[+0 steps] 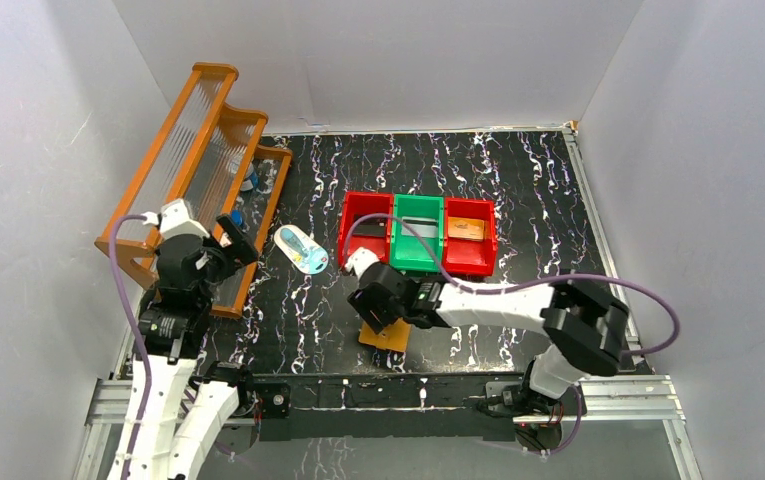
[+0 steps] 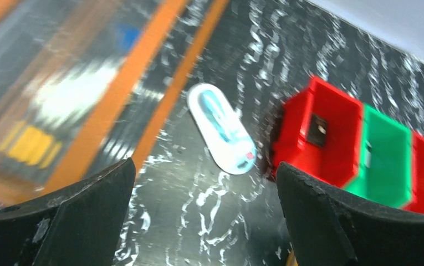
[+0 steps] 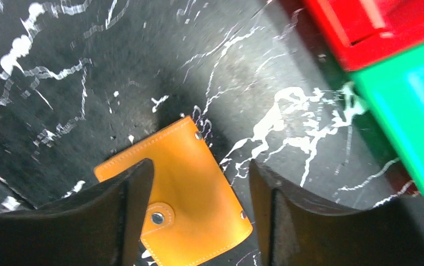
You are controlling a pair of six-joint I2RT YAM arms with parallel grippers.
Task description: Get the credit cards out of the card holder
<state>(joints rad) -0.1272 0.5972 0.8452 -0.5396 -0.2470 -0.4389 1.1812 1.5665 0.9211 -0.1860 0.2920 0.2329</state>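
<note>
The orange, stitched card holder [image 3: 198, 205] with a metal snap lies flat. The open right end effector [image 3: 198, 166] straddles it, hiding one corner; the left end effector [image 2: 204, 216] gapes too.

Card holder [image 3: 190, 180] lies before bins [image 1: 417, 262]; rack [image 1: 198, 130] far left.

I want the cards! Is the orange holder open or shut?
Looks shut: the card holder lies flat, snap fastened, no card showing.

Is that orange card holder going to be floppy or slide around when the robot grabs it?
Probably a bit bendy: the card holder looks like stitched soft material. Lying flat on the table, it may slide if nudged and be hard to pinch. It likely won't roll.
</note>
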